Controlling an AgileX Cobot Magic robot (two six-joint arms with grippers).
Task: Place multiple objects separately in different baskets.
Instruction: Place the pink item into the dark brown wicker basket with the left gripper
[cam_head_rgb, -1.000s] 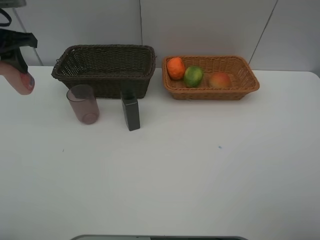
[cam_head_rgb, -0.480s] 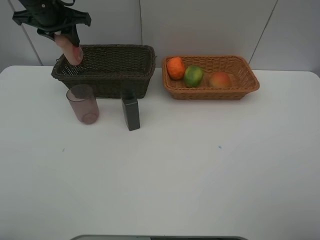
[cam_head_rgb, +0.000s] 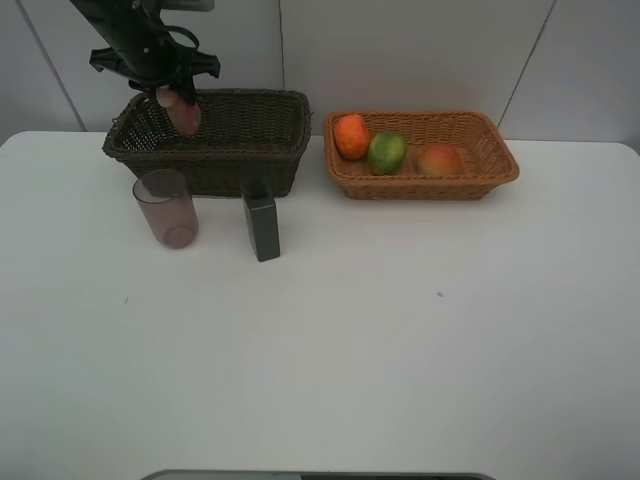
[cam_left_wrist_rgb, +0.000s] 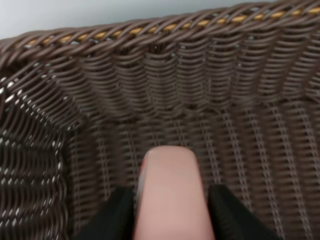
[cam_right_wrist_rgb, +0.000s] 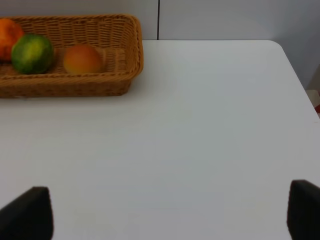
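The left claw (cam_head_rgb: 172, 88) is clamping the pink bottle (cam_head_rgb: 184, 112), holding it over the left end of the dark basket (cam_head_rgb: 262, 150). Next, I think, it is going to need lowering and letting go. The right claw (cam_right_wrist_rgb: 165, 212) is hanging wide apart, holding nothing.

We see the pink bottle (cam_left_wrist_rgb: 169, 195) cut off by the bottom edge, and the orange (cam_right_wrist_rgb: 7, 31) cropped at upper left.

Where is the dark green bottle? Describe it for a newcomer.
Find the big dark-brown basket. Two items stand before its front wall; the dark green bottle is the right one. It is opaque and boxy, unlike the round, see-through tumbler.
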